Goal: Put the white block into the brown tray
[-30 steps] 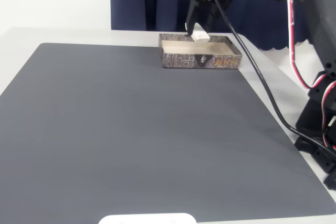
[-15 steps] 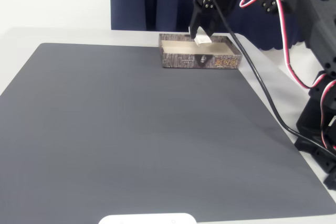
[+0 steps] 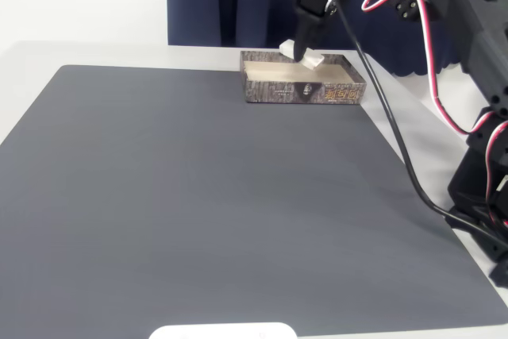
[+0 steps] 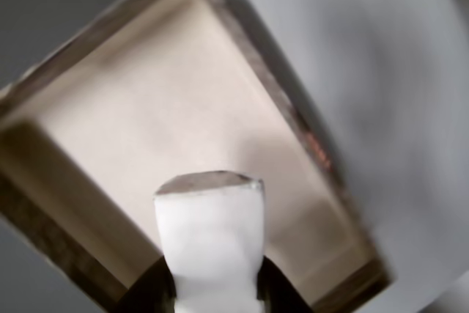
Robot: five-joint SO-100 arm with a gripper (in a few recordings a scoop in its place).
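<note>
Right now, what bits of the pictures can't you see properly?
- Gold lettering on the brown tray: too small to read in the fixed view.
- White block: lower end cut off by the wrist view's bottom edge.
- Gripper: fingertips blurred in the fixed view.

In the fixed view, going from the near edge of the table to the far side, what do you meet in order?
Flat white plastic piece at the near edge → dark grey mat → brown tray, with the hand holding the white block above it → dark blue curtain.
</note>
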